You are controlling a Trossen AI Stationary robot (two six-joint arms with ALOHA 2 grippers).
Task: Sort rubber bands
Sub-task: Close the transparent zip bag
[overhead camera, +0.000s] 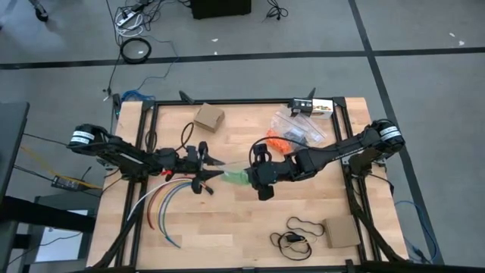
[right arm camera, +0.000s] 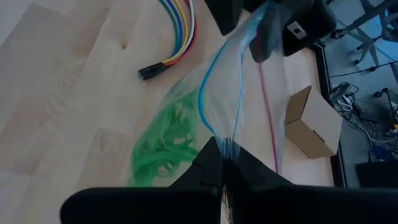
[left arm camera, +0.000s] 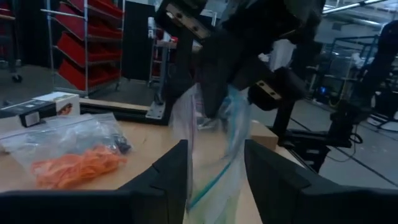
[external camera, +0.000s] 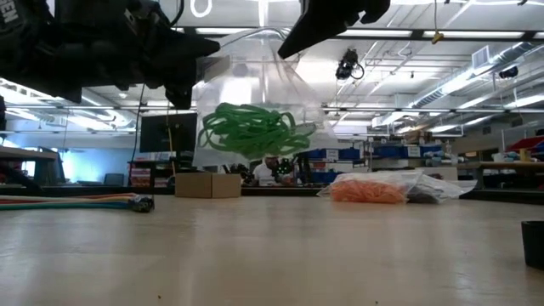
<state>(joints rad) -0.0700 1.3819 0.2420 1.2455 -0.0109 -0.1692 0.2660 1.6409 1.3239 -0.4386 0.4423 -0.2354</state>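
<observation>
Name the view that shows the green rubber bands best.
Low view: the green rubber bands hang in a clear bag, lifted off the table. The right wrist view shows them from above; the high view shows only a green patch between the grippers; the left wrist view barely shows them.

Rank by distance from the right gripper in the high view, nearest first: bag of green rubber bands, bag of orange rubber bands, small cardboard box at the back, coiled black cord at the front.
1. Bag of green rubber bands: at the right gripper, held up between both arms.
2. Bag of orange rubber bands: just behind it, toward the table's back right.
3. Too close to call: small cardboard box, back centre-left, and coiled black cord, front right.
</observation>
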